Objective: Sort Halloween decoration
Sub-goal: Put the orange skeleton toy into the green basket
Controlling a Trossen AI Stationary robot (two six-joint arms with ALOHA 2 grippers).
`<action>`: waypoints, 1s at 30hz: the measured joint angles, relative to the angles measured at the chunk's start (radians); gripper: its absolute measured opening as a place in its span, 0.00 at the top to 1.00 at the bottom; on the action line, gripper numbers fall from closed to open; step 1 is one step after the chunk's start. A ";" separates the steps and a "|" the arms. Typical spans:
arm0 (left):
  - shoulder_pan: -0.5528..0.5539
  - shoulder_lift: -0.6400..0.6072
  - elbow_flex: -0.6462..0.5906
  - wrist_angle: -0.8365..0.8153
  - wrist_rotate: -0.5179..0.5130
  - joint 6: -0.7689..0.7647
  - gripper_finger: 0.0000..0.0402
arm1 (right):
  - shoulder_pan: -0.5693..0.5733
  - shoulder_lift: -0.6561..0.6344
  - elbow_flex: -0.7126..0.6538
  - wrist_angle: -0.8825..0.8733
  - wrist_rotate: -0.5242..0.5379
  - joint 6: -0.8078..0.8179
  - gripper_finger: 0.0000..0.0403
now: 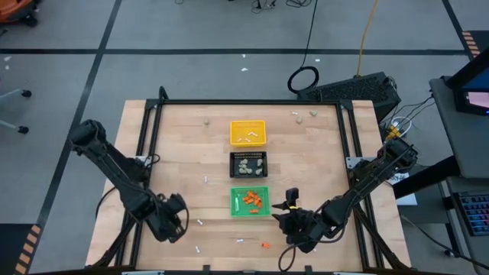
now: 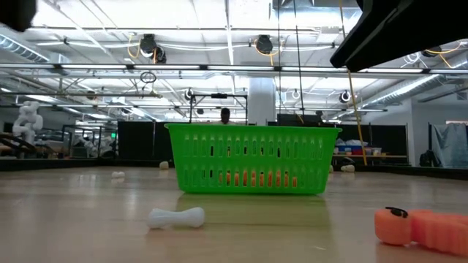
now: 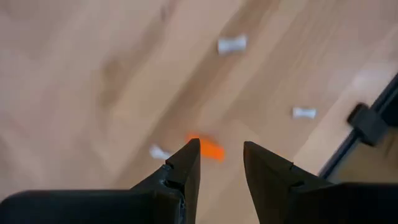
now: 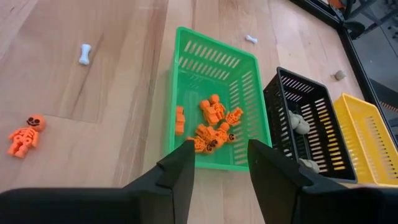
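We see a matt, pale wood-grain table [image 4: 93, 106], slotted plastic green tray [image 4: 186, 74] at its six o'clock, and smooth moulded-plastic orange bits [image 4: 214, 121] inside.

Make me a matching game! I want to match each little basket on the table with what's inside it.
Column one:
1. green basket
2. black basket
3. yellow basket

Column two:
A. white bones
B. orange skeletons
C. beige-grey lumps

Pairs: 1-B, 2-C, 3-A
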 joint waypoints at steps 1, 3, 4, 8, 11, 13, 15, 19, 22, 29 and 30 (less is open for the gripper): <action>-0.009 0.013 0.000 0.002 0.019 -0.050 0.70 | -0.002 0.000 0.000 0.001 0.000 0.000 0.66; -0.024 0.035 0.000 -0.005 0.049 -0.162 0.70 | -0.005 0.000 0.000 0.007 0.000 0.003 0.66; -0.032 0.044 0.000 -0.004 0.054 -0.212 0.70 | -0.007 0.000 0.000 0.008 0.000 0.006 0.66; -0.061 0.070 0.000 0.010 0.059 -0.321 0.70 | -0.014 0.000 0.000 0.007 0.000 0.008 0.66; -0.076 0.086 0.000 0.043 0.051 -0.363 0.70 | -0.019 0.000 0.000 0.007 0.000 0.008 0.66; -0.082 0.097 0.000 0.078 0.040 -0.402 0.70 | -0.019 0.000 0.000 0.008 0.000 0.011 0.66; -0.091 0.110 0.000 0.108 0.038 -0.442 0.70 | -0.019 0.000 0.000 0.007 -0.001 0.011 0.66; -0.102 0.130 0.000 0.161 0.036 -0.496 0.70 | -0.019 0.000 0.000 0.007 -0.003 0.019 0.66; -0.106 0.145 0.000 0.158 0.035 -0.539 0.70 | -0.019 0.000 0.000 0.007 -0.003 0.021 0.66; -0.106 0.176 0.000 0.145 -0.032 -0.571 0.70 | -0.019 0.000 0.000 0.007 -0.004 0.030 0.66; -0.106 0.181 0.000 0.138 -0.044 -0.585 0.70 | -0.019 0.000 0.000 0.007 -0.004 0.030 0.66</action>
